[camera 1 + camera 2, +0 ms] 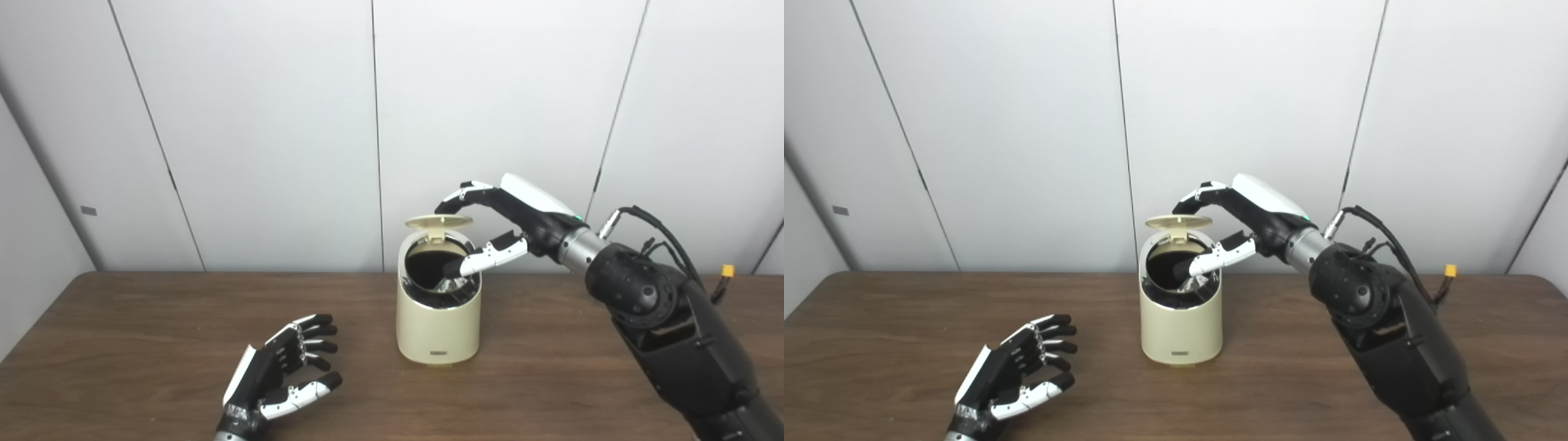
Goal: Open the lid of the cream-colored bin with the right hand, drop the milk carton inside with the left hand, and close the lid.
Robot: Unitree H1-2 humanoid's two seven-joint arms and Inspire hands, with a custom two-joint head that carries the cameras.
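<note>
Nearest, at about 7 o'clock above the tabletop (551, 392), the left hand (278, 373) hovers palm sideways with its fingers (315, 334) half curled, grasping nothing. Past it, near the middle of the tabletop, stands the cream-colored bin (438, 318), its lid (438, 221) swung up and lying nearly level above the back rim. A pale, shiny thing shows inside the dark opening at its 4 o'clock edge; it may be the milk carton, though it is too small to tell, and no carton lies anywhere on the tabletop. Farther, coming in from 3 o'clock, the right hand (508, 214) arches over the bin: its upper fingers touch or hover at the lid's top edge while the thumb reaches across the mouth. It grips nothing firmly, as far as can be seen.

Judged from here, closing the lid is what remains. The risk lies in that thumb: if the lid is pushed down while it sits in the opening, it could be pinched, or the light bin could tip or slide toward 9 o'clock
</note>
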